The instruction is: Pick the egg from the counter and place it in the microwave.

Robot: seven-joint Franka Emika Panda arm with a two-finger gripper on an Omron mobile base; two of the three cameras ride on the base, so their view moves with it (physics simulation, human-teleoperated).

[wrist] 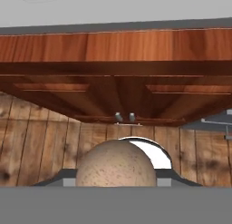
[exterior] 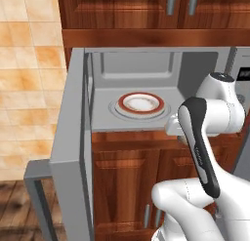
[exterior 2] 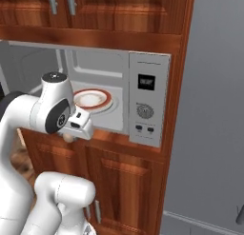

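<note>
The microwave (exterior: 141,69) stands open, its door (exterior: 68,152) swung out to the left. Its control panel (exterior 2: 147,101) has a display, a dial and buttons. A plate with a red-brown rim (exterior: 140,103) lies on the turntable inside. My gripper (exterior 2: 71,134) hangs just in front of the cavity's lower front edge, pointing down. It is shut on the tan, speckled egg (wrist: 115,164), which sits between the two dark fingertips (wrist: 68,178) in the hand view. A sliver of the egg (exterior 2: 70,138) peeks out under the hand. The counter is out of view.
Reddish-brown wood cabinets (exterior: 127,181) run below the microwave and more hang above it (exterior 2: 119,15). A tall grey panel (exterior 2: 214,110) rises to the right. Under the hand lies a wood plank floor (wrist: 41,141). The open door blocks the left side.
</note>
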